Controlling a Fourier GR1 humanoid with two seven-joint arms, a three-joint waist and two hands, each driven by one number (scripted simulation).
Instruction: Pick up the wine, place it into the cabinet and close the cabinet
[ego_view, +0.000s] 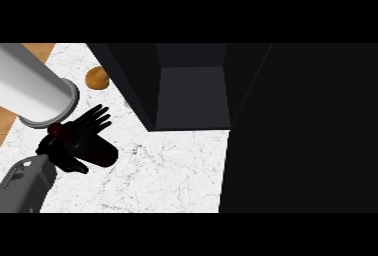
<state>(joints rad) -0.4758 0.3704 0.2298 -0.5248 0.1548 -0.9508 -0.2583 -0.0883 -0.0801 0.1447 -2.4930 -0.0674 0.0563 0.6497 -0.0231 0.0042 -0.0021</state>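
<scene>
1. White marble counter (170, 170), dark cabinet (192, 85) standing open at the back.
2. Risk: could tip or slip the wine bottle (88, 145) if lifted off-centre, or knock the cabinet's edge.
3. Left hand (77, 137) open at the bottle, upper fingers (96, 117) splayed; right hand unseen.

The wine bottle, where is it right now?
In the head view the wine bottle is at the left, standing upright on the white counter at the open left hand, left of the open dark cabinet.
</scene>
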